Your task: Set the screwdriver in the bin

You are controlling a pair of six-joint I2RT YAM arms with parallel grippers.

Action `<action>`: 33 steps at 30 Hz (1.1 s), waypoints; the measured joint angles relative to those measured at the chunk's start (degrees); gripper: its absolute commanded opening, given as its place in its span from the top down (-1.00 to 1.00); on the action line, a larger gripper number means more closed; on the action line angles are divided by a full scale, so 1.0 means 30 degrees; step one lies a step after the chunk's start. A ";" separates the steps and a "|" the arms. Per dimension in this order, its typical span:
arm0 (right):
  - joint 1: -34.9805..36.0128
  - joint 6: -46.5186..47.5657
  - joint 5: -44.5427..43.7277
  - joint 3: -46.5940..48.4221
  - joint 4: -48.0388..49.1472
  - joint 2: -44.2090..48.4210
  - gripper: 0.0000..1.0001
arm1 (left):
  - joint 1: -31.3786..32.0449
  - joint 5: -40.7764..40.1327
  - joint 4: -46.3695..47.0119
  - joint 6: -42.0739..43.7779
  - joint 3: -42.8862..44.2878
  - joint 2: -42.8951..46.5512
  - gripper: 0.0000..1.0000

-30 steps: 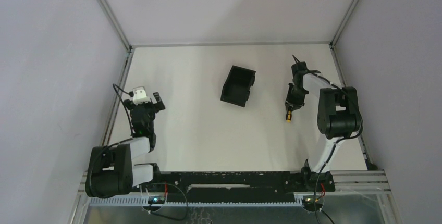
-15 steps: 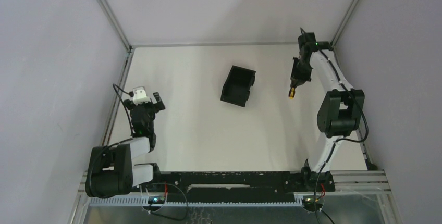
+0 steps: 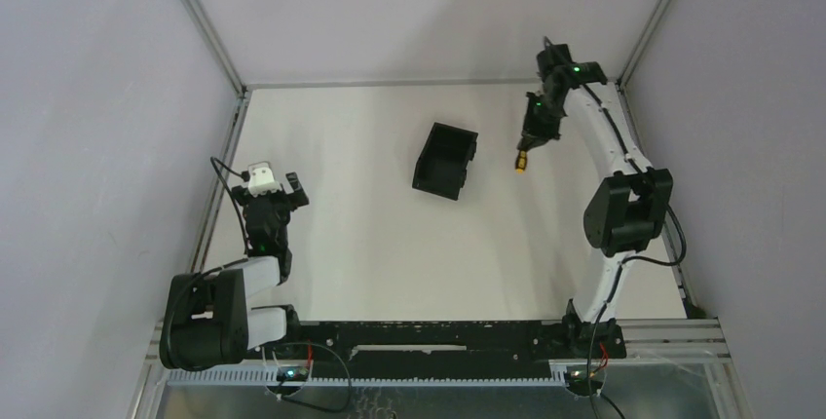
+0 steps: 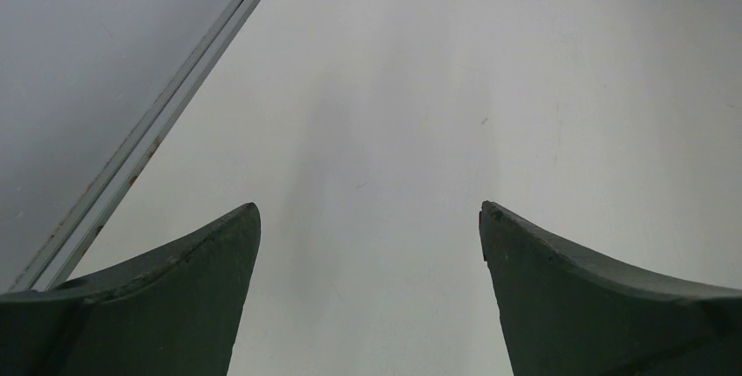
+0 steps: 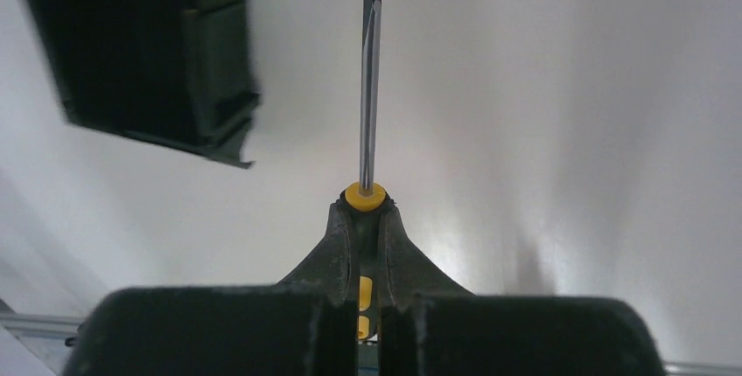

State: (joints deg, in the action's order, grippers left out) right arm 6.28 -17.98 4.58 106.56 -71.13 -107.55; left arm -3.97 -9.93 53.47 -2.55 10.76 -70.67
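The right gripper (image 5: 366,223) clamps the screwdriver's (image 5: 371,87) yellow-and-black handle, its thin steel shaft aloft beside the black, tall-walled plastic bin (image 3: 445,161). The left gripper (image 4: 367,245) is spread wide above the smooth white tabletop (image 3: 370,234).

screwdriver (image 3: 524,159) gripped aloft, beside black bin (image 3: 436,187)

No readable text, brand, number or sign in any view. The screwdriver (image 5: 370,87) shows only a bare shaft and a yellow and black handle, no legible print. The bin (image 3: 445,161) has plain black walls. The white module (image 3: 259,179) at near left is too small to read.
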 measured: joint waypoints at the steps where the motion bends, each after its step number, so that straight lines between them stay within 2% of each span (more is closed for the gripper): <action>1: 0.0525 -0.0204 0.0138 0.0255 0.0197 -0.0153 1.00 | 0.0000 0.0000 0.0000 0.0000 0.0000 0.0000 -1.00; 11: 0.5945 -0.1348 0.0874 0.5865 0.1676 -0.4277 1.00 | 0.0000 0.0000 0.0000 0.0000 0.0000 0.0000 -1.00; 15: 0.6849 -0.1144 0.0933 0.7038 0.1865 -0.5377 1.00 | 0.0000 0.0000 0.0000 0.0000 0.0000 0.0000 -1.00; 22: 0.6921 -0.0138 0.0372 0.7133 0.2251 -0.7089 0.99 | 0.0000 0.0000 0.0000 0.0000 0.0000 0.0000 -1.00; 25: 0.6951 0.0277 0.0146 0.6805 0.2943 -0.7956 0.80 | 0.0000 0.0000 0.0000 0.0000 0.0000 0.0000 -1.00; 28: 0.7009 0.0401 -0.0022 0.6586 0.3315 -0.8612 0.47 | 0.0000 0.0000 0.0007 0.0000 0.0000 0.0000 -1.00; 33: 0.7133 0.0568 -0.0459 0.6054 0.3876 -0.8947 0.26 | 0.0000 0.0000 0.0000 0.0000 0.0000 0.0000 -0.99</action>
State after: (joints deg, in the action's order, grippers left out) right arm 27.68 -16.27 3.20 124.73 -59.51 -134.39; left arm -3.97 -9.93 53.47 -2.55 10.76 -70.67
